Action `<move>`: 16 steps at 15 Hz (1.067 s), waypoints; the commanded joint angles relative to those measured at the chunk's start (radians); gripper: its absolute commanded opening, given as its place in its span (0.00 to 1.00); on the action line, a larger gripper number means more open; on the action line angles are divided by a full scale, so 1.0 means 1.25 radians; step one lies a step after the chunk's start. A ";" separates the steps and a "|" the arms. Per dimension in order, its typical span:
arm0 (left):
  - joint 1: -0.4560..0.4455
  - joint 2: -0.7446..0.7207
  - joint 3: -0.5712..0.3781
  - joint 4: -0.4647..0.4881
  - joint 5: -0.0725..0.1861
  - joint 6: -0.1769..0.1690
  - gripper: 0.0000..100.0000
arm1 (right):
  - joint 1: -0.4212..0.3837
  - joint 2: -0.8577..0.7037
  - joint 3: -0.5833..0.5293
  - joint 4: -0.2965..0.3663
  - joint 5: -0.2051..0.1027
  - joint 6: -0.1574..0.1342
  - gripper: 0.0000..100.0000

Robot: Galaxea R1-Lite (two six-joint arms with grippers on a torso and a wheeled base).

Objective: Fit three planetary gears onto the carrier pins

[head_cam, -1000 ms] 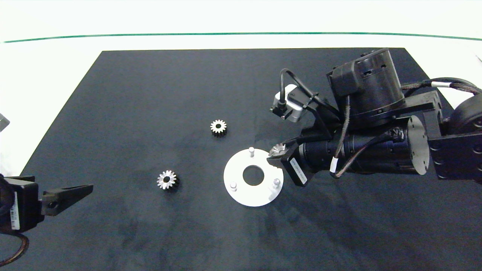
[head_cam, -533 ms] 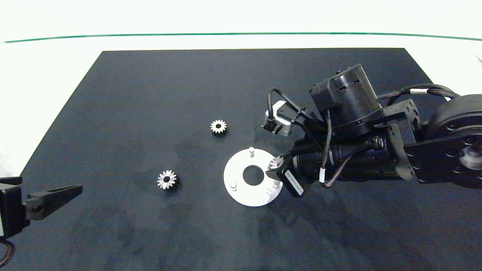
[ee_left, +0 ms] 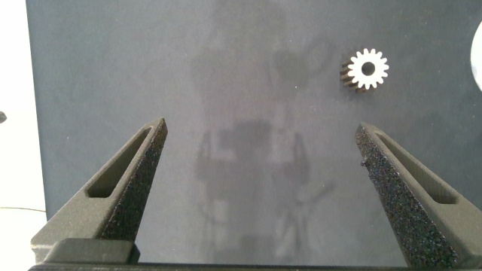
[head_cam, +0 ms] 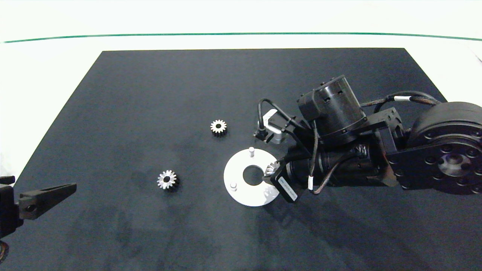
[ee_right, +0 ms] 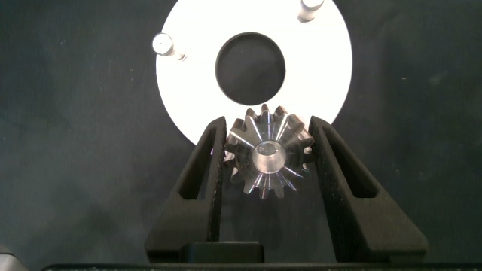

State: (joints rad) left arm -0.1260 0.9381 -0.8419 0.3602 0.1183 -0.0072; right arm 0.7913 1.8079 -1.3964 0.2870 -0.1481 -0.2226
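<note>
My right gripper (head_cam: 272, 170) is shut on a silvery planetary gear (head_cam: 271, 168), held over the right edge of the white disc (head_cam: 235, 169). In the right wrist view the gear (ee_right: 267, 154) sits between the fingers (ee_right: 207, 162), just past the disc (ee_right: 331, 75). Two carrier pins (head_cam: 251, 151) (head_cam: 233, 185) stand bare; the third is hidden under the gripper. Two more gears lie flat on the mat, one (head_cam: 218, 127) behind the disc and one (head_cam: 166, 179) to its left. My left gripper (head_cam: 49, 194) is parked open at the mat's front left corner.
Everything rests on a black mat (head_cam: 150, 94) on a white table, with a green line along the far side. The left wrist view shows the nearer loose gear (ee_left: 367, 69) well beyond the open gripper (ee_left: 260, 128). My right arm's bulk covers the mat right of the disc.
My right arm has swung left and toward the front with the gear, from beside the far pin to over the disc's right edge, covering the third pin. The left gripper drew back slightly.
</note>
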 commanded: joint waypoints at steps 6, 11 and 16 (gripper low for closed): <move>-0.004 -0.002 0.000 0.000 0.001 0.001 1.00 | 0.000 0.018 0.000 0.001 -0.003 -0.001 0.04; -0.004 -0.004 0.003 0.000 0.001 0.001 1.00 | 0.000 0.025 0.002 0.000 -0.008 -0.001 0.04; -0.007 -0.007 0.003 0.000 0.000 0.001 1.00 | -0.002 0.036 0.002 -0.001 -0.009 0.000 0.04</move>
State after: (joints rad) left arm -0.1345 0.9294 -0.8366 0.3583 0.1172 -0.0047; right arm 0.7898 1.8479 -1.3947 0.2828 -0.1587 -0.2202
